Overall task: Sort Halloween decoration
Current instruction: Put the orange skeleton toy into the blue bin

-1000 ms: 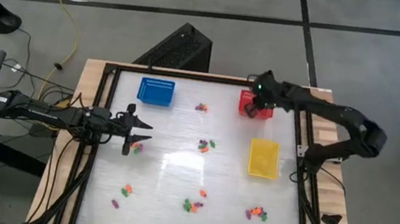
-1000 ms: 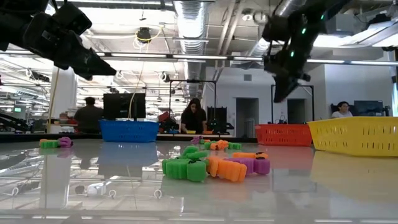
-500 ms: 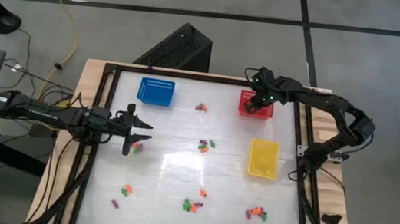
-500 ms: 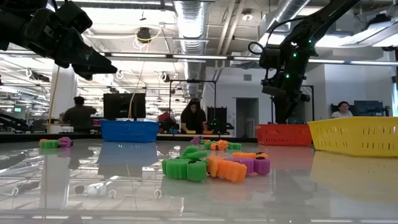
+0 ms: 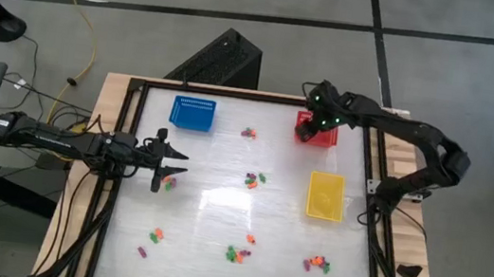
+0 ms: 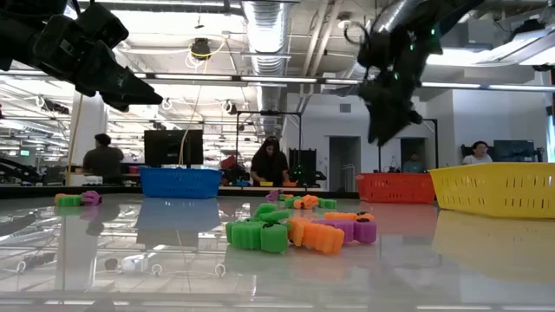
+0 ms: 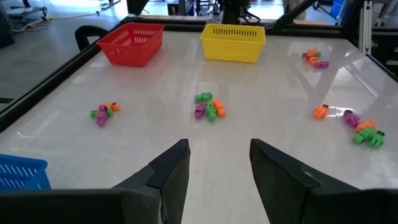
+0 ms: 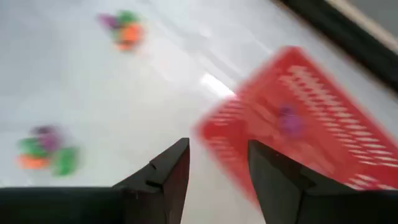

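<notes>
Right gripper (image 5: pixel 311 120) above red basket (image 5: pixel 320 135), fingers (image 8: pixel 166 171) parted, holding nothing; purple trinket (image 8: pixel 290 121) inside basket. Left gripper (image 5: pixel 170 162) over bench (image 5: pixel 210 201) near left edge, fingers wide, empty. Other trinkets (image 5: pixel 234 252) scattered on bench.

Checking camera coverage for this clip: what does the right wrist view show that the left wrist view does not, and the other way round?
Only the right wrist view looks down into the red basket, where a purple trinket lies, with the right gripper open and empty in front. Only the left wrist view shows the yellow basket, a corner of the blue basket and the open left gripper. Both show the red basket and scattered trinket clusters on the white table.
</notes>
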